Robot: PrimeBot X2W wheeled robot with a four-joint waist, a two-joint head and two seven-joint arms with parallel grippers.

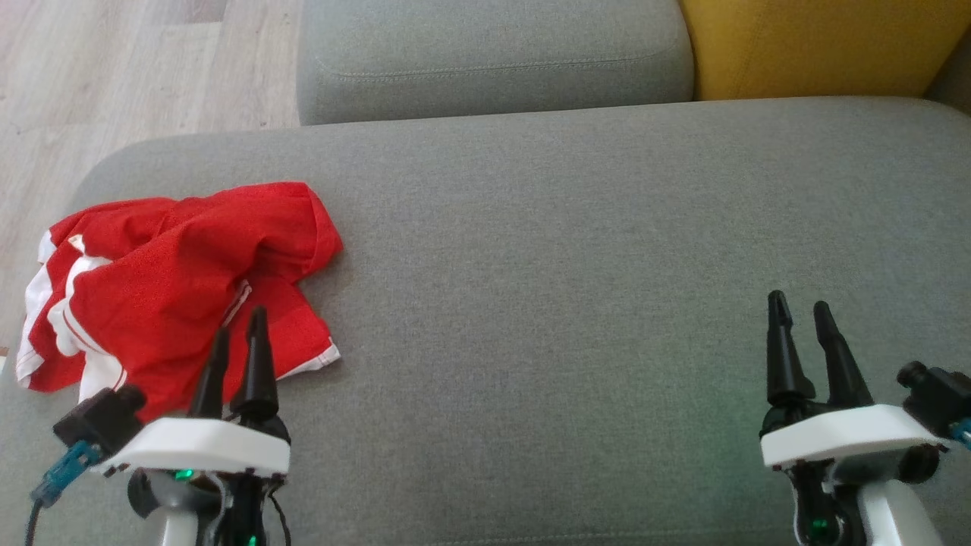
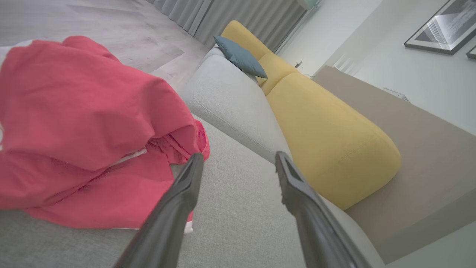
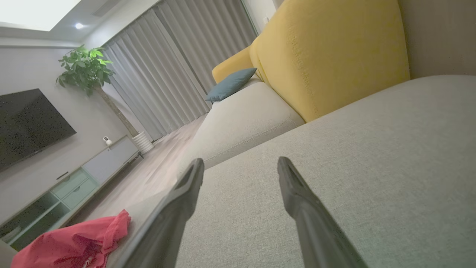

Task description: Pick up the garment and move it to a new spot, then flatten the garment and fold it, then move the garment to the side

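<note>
- Red garment (image 1: pixel 174 280) with white trim: crumpled in a heap at the left end of the grey sofa seat (image 1: pixel 569 250), close to the seat's edge above the wooden floor (image 1: pixel 114 68)
- Left tool (image 1: pixel 239 324): fingers moderately parted, nothing gripped; tips at the garment's near edge, contact with the cloth impossible to tell
- Right tool (image 1: pixel 799 302): fingers parted likewise, nothing held; over bare seat fabric, well apart from the garment
- Second grey cushion (image 1: pixel 493 61): behind the seat, beside a yellow back cushion (image 1: pixel 819 45)
- Blue pillow (image 2: pixel 240 56): further along the sofa, against the yellow upholstery
- Grey curtains (image 3: pixel 167 74), potted plant (image 3: pixel 85 67), dark wall screen (image 3: pixel 26 126): in the room beyond
</note>
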